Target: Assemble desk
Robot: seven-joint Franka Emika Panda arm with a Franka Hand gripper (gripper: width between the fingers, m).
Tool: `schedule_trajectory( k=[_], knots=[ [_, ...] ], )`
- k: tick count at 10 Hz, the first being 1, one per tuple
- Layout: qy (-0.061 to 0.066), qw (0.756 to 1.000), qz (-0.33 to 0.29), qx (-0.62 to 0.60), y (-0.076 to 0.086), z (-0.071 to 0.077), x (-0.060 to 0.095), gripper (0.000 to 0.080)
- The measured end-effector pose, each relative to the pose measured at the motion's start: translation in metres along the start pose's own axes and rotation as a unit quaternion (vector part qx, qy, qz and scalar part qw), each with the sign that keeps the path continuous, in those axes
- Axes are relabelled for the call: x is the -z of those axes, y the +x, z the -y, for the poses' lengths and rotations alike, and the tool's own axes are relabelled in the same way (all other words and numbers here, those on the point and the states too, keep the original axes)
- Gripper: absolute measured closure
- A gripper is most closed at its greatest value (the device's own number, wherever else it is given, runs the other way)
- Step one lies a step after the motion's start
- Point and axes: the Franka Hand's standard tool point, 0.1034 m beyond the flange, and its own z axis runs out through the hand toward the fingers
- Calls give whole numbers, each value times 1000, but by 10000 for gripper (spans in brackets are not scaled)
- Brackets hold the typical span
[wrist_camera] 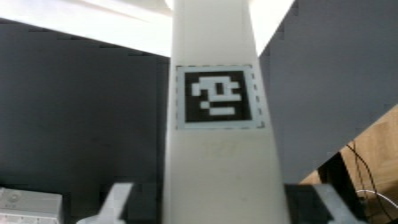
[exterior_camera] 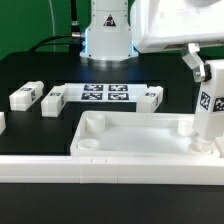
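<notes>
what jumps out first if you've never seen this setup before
The gripper holds one white leg upright at the corner socket on the exterior view's right end of the desk top; the leg's tag sits mid-frame in the wrist view. Behind the top, on the black table, two loose legs lie to the exterior view's left of the marker board and a third leg to its right.

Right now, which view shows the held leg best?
Exterior view: the leg stands upright in the end effector at the desk top's corner, nearly whole. Wrist view shows only its tagged face close up, both ends cropped.
</notes>
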Motion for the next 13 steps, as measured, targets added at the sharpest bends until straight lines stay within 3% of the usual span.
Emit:
schedule_trajectory(
  k=[3, 13],
  knots=[
    [-2, 1000, 3, -2, -3, -6, -1, 509],
    [-5, 1000, -12, -2, -16, -1, -12, 508]
  ],
)
